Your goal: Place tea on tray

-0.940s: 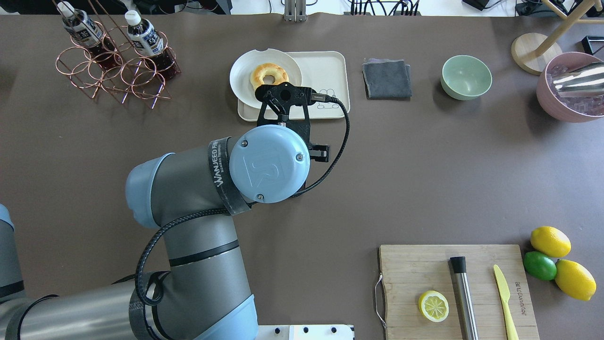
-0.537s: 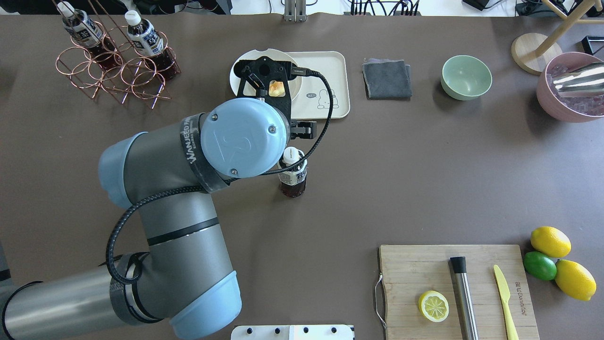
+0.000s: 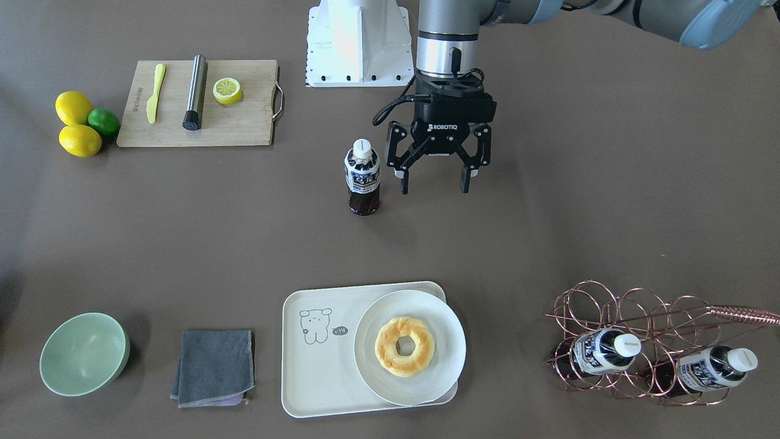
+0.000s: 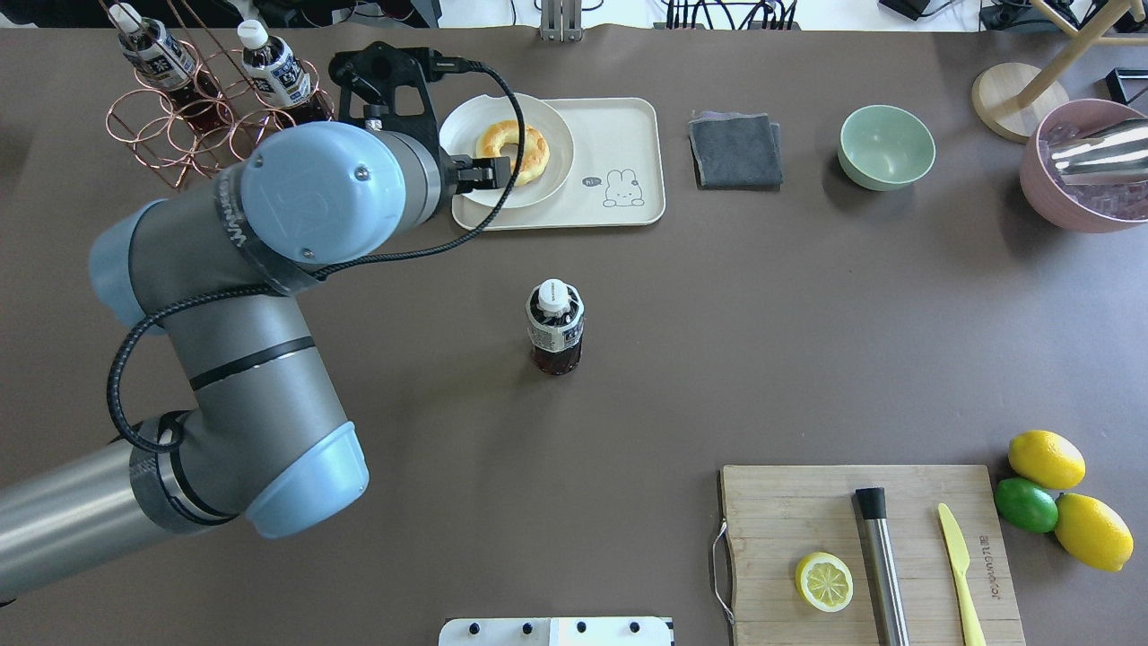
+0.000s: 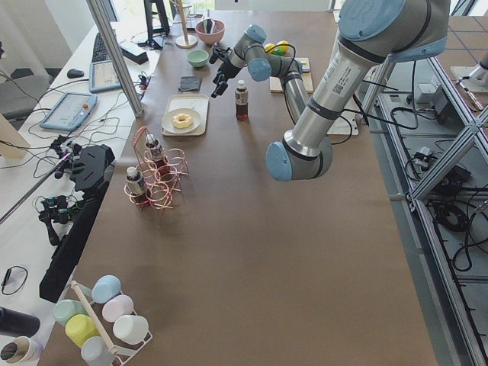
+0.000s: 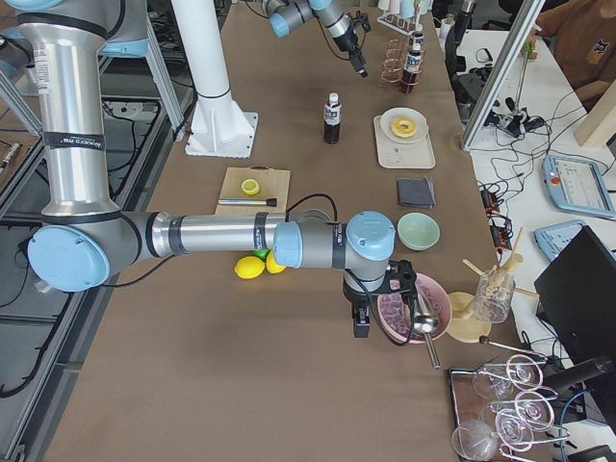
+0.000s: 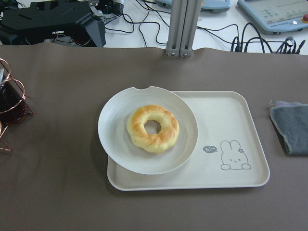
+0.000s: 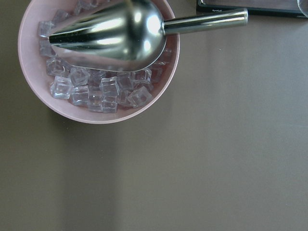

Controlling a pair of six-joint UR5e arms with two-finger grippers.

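Well, my left hand (image 3: 434, 183) hangs spread wide beside the upright tea bottle (image 3: 363, 177); probably light, smooth, bottom-heavy, so I'd pinch its labelled middle.

A doughnut (image 7: 152, 128) is seen on a round white plate (image 7: 114, 137) set over the left part of the cream tray (image 7: 226, 115) on the brown bench (image 7: 57, 192), beside a grey cloth (image 7: 291, 127).

Plate (image 3: 450, 349) with donut (image 3: 389, 349) covers half of tray (image 3: 317, 378); bunny (image 3: 315, 325) end free.
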